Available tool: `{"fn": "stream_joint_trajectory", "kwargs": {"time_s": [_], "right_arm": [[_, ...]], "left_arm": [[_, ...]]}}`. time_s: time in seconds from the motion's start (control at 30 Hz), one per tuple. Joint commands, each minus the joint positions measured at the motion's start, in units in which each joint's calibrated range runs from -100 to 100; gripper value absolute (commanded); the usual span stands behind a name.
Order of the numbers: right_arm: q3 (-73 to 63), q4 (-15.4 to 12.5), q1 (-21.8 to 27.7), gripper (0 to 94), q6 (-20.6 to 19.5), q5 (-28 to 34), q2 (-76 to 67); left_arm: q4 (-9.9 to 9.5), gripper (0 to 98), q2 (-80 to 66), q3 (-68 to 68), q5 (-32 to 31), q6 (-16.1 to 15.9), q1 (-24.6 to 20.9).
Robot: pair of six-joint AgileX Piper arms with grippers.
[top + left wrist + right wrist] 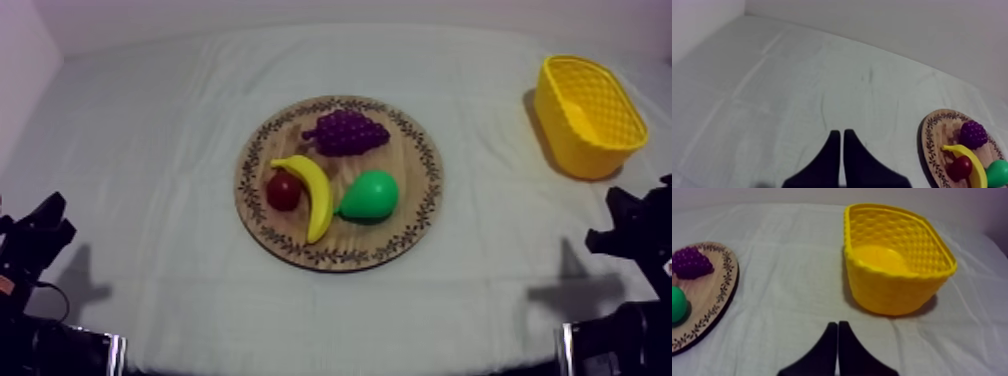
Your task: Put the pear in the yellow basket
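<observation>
**Pear untouched on board, both claws empty**

Top view: pear (370, 195) lying on wooden board (400, 238), on the board's right-arm half, just beside banana (316, 196). Small red fruit (283, 190) on the banana's other side, grapes (347, 131) at the board's far edge. Yellow basket (566, 140) well off the board, beyond its right-arm side.

Left wrist view: left gripper (839, 137) pinched to a narrow wedge, holding nothing, well short of the board.

Right wrist view: right gripper (837, 329) likewise closed and empty, off the board's rim, facing the basket.

Handling, judged: probably light, stiff, smooth, so slippery. Best taken across the fat belly, clear of the banana.
</observation>
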Motion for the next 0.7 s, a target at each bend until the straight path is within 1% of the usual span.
{"fn": "stream_joint_trajectory", "kwargs": {"time_s": [0.0,0.07,0.17,0.23,0.37,0.5,0.67], "right_arm": [[0.04,-0.03,0.03,0.5,1.02,-0.05,-0.05],[0.0,0.02,-0.12,0.5,2.16,0.63,-0.05],[-0.18,0.16,-0.61,0.4,2.09,1.78,-0.05],[-0.07,0.0,-1.09,0.4,1.86,0.71,0.15],[-2.84,0.42,-2.34,0.4,0.21,-1.1,3.55],[-12.53,-0.21,-3.52,0.3,-0.56,0.89,11.71],[-30.9,-2.41,-5.04,0.3,0.04,7.44,24.9]], "left_arm": [[-0.01,0.1,-0.02,-0.05,0.01,-0.01,0.0],[-0.01,0.1,-0.02,-0.05,0.01,-0.01,0.0],[-0.01,0.1,-0.02,-0.05,0.01,-0.01,0.0],[-0.01,0.1,-0.02,-0.05,0.01,-0.01,0.0],[-0.01,0.1,-0.02,-0.05,0.01,-0.01,0.0],[-0.01,0.1,-0.02,-0.05,0.01,-0.01,0.0],[-0.01,0.1,-0.02,-0.05,0.01,-0.01,0.0]]}}
